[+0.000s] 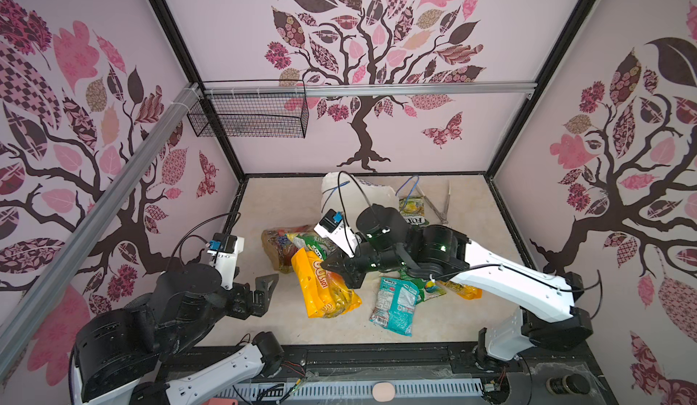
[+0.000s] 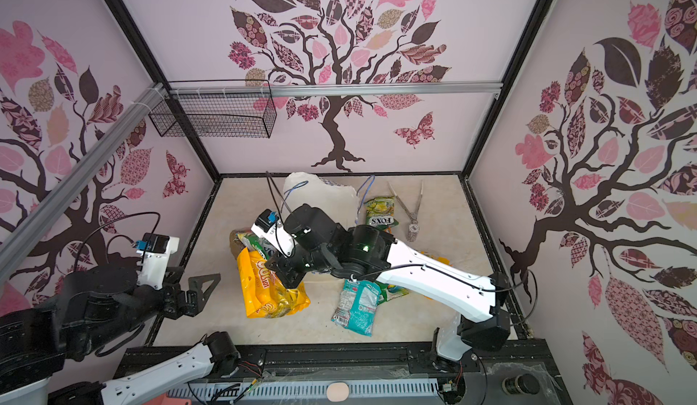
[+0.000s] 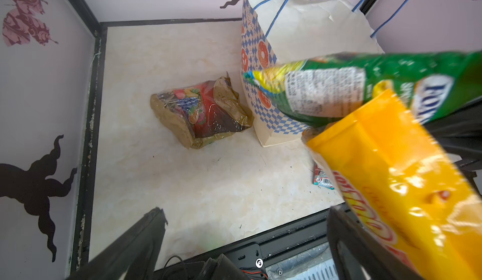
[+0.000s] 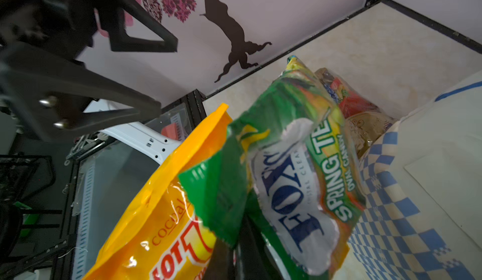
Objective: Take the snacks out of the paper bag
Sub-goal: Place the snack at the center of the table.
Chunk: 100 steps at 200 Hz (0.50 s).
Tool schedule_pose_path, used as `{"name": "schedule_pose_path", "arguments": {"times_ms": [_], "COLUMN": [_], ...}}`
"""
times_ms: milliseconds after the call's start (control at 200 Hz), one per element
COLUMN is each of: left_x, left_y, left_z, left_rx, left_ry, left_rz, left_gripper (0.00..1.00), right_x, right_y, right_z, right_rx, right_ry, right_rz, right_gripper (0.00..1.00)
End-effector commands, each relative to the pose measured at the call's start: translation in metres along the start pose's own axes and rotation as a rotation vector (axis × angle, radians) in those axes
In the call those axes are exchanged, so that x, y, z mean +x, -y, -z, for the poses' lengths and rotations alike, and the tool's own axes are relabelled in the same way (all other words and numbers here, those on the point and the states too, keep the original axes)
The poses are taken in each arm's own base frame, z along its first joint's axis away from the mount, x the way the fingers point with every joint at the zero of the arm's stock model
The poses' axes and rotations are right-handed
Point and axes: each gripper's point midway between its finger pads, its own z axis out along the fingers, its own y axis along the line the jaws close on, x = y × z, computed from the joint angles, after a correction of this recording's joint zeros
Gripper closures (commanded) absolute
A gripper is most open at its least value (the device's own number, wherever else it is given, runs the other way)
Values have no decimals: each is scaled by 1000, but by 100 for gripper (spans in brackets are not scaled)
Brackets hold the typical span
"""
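Above the middle of the floor, the right gripper is clamped tight on the green FOX'S packet. The yellow-orange packet seems to hang from the same pinch, though where the fingers bite is hidden. The left gripper stands spread wide and empty, just beside the yellow-orange packet. The paper bag stands at the back of the floor, behind the right arm; I cannot tell whether anything remains inside it.

Two slick film packets in one narrow pinch is the likely trouble. On a quick swing either could slide free and drop onto the brown-red packet or against the bag. The bag looks light, so a backward sweep of the wrist could tip it. The teal packet lies partly under the right arm, so lowering there would press on it.

Bare floor lies along the black front rail and in the left rear corner. The metal tongs and a second green packet crowd the right rear.
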Motion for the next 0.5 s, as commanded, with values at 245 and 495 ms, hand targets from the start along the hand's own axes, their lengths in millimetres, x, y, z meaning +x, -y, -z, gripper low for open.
{"name": "schedule_pose_path", "arguments": {"times_ms": [245, 495], "left_x": [5, 5], "left_y": [-19, -28], "left_z": [5, 4], "left_rx": [-74, -132], "left_ry": [12, 20], "left_rz": [13, 7], "left_gripper": [1, 1], "right_x": [17, 50], "right_y": [16, 41], "right_z": [-63, -107], "right_rx": [92, 162], "right_ry": [-51, -92], "right_rz": [115, 142], "right_gripper": [100, 100]}}
